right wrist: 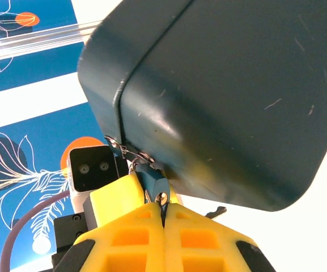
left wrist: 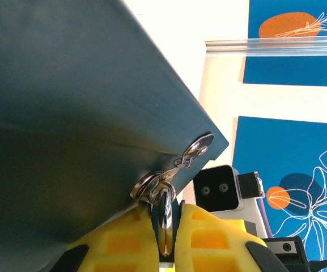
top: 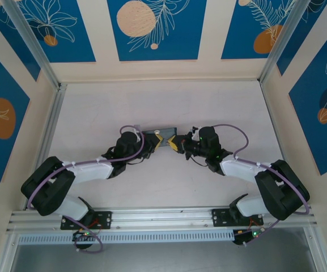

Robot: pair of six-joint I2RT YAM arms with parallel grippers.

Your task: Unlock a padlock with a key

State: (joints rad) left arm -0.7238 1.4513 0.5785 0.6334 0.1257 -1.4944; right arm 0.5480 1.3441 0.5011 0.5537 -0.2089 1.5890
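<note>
While the padlock (right wrist: 152, 177) hangs fastened at six o'clock under the tin (right wrist: 225, 96), my left gripper (left wrist: 164, 224) clenches its silvery metal and my right gripper (right wrist: 163, 209) pinches the apparent key (right wrist: 162, 198); unlocking, I judge, is not yet done.

Dark bluish tin box (top: 151, 136) mid-table (top: 169, 105); blue floral wall panels (top: 152, 28).

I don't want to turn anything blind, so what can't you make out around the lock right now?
- Padlock: left wrist view, its lower end is buried between the shut left gripper fingers.
- Padlock keyhole: right wrist view, covered by the shut right gripper, so I cannot tell whether the key is seated.
- Top view: lock and key are too small.
- Dark box: cut off by the frame edges.
</note>
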